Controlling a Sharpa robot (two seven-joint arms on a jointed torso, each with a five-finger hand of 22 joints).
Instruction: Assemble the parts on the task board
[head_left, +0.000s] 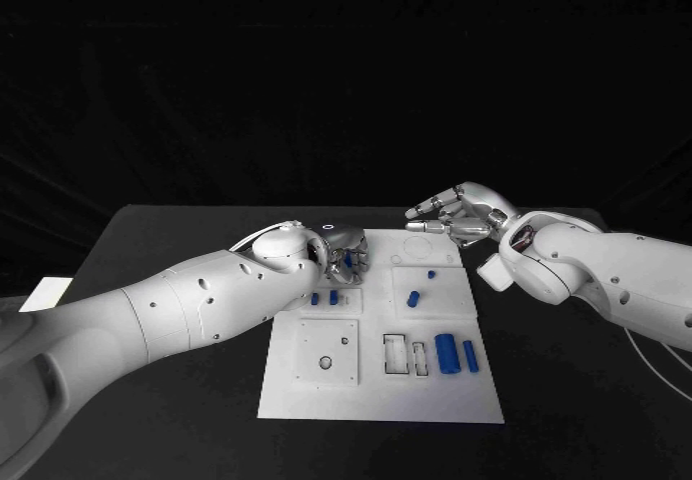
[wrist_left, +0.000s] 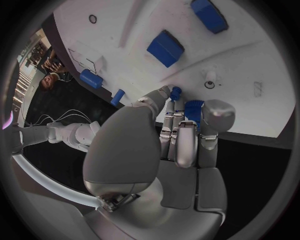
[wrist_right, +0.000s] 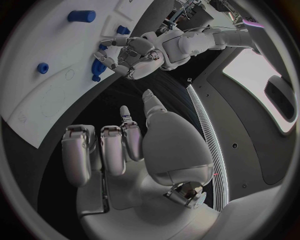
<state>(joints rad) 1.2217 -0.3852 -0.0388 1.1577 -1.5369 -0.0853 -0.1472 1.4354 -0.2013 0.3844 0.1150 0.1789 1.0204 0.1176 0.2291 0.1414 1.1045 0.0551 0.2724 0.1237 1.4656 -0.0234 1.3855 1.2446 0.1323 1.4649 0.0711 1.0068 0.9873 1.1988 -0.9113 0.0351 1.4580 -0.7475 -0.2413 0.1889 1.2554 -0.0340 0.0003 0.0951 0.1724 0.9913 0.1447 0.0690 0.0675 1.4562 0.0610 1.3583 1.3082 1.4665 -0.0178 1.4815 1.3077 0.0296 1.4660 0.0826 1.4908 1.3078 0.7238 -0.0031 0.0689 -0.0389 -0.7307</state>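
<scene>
A black table (head_left: 173, 420) carries everything, with dark drapery closing the room behind its far edge and a pale sheet (head_left: 46, 293) lying at the table's left edge. The white task board (head_left: 378, 400) lies lengthwise down the middle, its short near edge toward the table's near edge. Closest on the board, toward its right edge, two blue cylinders (head_left: 457, 355) lie side by side, long axes running near to far, beside a rectangular cut-out (head_left: 395, 356); a square plate (head_left: 327, 352) with small holes sits toward the board's left edge. Farther along, a short blue peg (head_left: 414, 298) stands upright on the board, and two small blue parts (head_left: 325, 298) stand by the left edge. Just beyond them the left robot hand (head_left: 340, 262) curls over the board, pinching a blue part (wrist_left: 193, 109) in its fingertips, though the part's shape is hard to make out. At the board's far right corner the right robot hand (head_left: 459, 214) hovers with fingers bent inward, gripping nothing.
</scene>
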